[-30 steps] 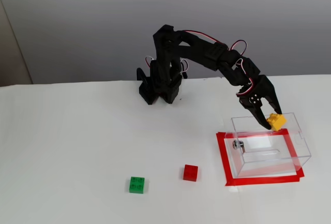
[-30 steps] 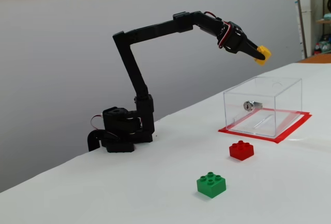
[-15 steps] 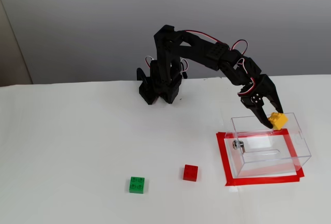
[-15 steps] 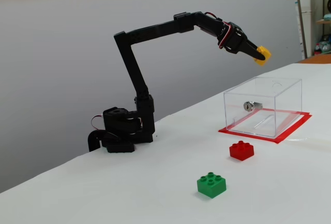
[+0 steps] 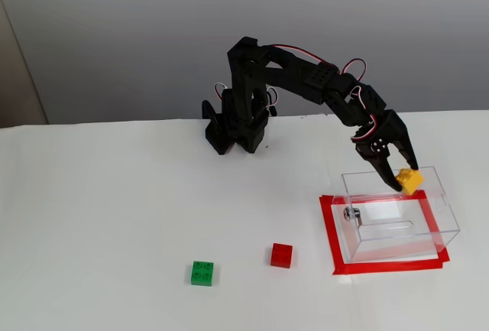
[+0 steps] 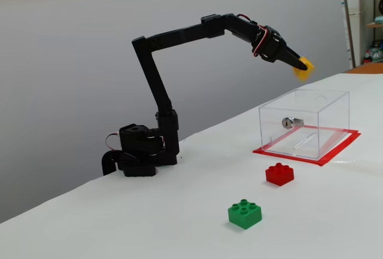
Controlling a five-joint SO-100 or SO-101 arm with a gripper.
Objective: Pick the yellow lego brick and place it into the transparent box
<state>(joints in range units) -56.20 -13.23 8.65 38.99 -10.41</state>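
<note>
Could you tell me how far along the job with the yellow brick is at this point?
Picked up: the gripper holds the yellow brick in the air. In hand: carrying it over the clear box. Left: lower and release it inside. The red brick and green brick lie on the table.

Yellow lego brick (image 5: 410,180), clear transparent box (image 5: 439,220) — red tape (image 5: 328,228), green brick (image 5: 202,273), red brick (image 5: 281,255)

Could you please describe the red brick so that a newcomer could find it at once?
Start at the transparent box on its red tape frame. In a fixed view, the red brick lies just left of it, with the green brick farther left. It is the only red brick.
</note>
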